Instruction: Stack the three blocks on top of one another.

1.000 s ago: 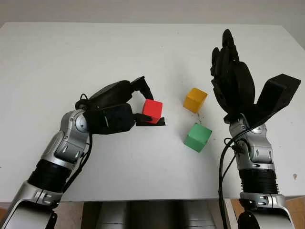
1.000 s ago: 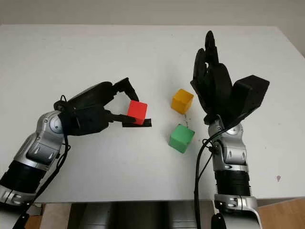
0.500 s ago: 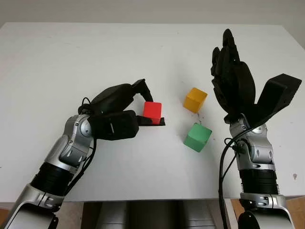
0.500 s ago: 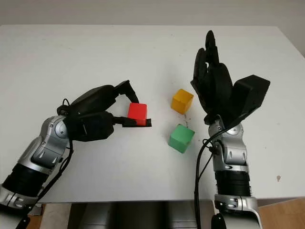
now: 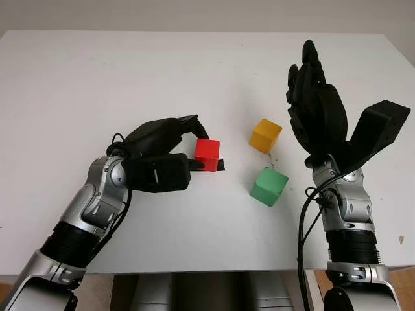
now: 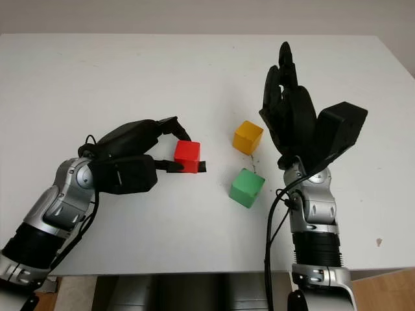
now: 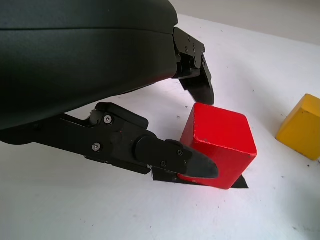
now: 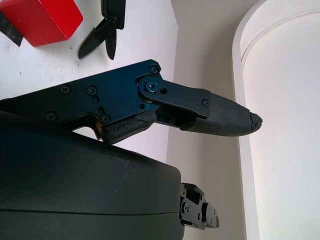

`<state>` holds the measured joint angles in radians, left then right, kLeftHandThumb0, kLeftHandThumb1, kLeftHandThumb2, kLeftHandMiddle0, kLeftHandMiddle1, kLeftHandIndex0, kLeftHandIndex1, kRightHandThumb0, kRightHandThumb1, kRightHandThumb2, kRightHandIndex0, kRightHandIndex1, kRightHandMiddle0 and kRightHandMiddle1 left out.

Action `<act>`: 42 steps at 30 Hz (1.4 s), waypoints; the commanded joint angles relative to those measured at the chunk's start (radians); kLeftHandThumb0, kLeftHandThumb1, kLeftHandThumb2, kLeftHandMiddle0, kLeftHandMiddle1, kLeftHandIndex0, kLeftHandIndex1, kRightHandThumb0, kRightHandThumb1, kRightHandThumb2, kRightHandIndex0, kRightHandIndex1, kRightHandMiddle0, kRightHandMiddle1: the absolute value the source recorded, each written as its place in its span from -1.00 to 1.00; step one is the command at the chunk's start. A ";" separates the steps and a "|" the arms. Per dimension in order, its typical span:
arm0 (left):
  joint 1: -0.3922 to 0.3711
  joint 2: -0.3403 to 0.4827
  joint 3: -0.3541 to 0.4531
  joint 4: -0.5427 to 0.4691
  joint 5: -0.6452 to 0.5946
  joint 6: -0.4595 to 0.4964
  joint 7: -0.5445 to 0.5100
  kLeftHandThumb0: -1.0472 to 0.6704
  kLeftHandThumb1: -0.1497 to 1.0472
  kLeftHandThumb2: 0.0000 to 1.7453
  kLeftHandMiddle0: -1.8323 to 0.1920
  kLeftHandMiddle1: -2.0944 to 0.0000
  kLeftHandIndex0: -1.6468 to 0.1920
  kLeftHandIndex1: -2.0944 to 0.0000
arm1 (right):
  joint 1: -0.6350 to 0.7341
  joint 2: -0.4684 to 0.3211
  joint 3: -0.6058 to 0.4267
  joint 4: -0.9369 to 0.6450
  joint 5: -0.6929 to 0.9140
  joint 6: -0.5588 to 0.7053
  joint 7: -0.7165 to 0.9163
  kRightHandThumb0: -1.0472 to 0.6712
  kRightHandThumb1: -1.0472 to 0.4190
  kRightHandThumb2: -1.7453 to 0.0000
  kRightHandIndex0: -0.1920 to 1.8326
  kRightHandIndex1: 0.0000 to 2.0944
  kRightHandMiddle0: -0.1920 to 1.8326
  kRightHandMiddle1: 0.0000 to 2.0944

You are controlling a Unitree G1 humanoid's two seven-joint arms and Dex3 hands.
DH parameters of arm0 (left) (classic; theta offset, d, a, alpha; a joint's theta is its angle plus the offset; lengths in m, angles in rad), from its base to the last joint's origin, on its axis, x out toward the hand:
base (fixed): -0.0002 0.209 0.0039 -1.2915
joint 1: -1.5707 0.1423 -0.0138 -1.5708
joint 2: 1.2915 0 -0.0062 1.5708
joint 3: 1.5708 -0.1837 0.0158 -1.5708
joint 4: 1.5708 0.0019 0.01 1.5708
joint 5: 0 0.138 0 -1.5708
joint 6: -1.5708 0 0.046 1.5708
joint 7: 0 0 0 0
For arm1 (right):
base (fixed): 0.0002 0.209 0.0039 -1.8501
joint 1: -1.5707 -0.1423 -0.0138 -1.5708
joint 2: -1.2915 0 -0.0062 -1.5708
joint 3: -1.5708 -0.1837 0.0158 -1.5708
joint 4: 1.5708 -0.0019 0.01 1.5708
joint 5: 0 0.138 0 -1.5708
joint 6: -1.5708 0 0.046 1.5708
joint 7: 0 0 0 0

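Red and square-edged, the red block [image 5: 207, 154] was seen on the white bench [image 5: 97, 84], bracketed by the fingers [image 7: 172, 157] of the left hand [image 5: 162, 159], just set down. Right of it lay the green block [image 5: 269, 186], then the yellow block [image 5: 266, 135]. The right hand [image 5: 318, 110] was held open above them.

- The red block [image 7: 220, 142] looks painted, smooth, faintly scuffed.
- The left hand [image 5: 170, 155] has a glossy black plastic shell with small metal screws.
- The table [image 5: 130, 78] is matt white.
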<state>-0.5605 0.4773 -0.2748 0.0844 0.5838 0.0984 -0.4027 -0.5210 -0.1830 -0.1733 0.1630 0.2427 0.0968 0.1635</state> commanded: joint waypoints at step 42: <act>0.189 -0.160 0.572 0.119 -0.674 -0.226 0.320 -0.67 1.00 -0.23 1.00 0.99 1.00 0.99 | -0.389 -0.524 0.254 0.445 -0.613 -0.497 0.141 -0.47 -0.59 0.98 -0.62 -0.81 -0.58 -0.77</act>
<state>-0.3832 0.3111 0.2957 0.2028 -0.0972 -0.1148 -0.0871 -0.8716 -0.6688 0.0453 0.5860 -0.3222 -0.3633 0.3189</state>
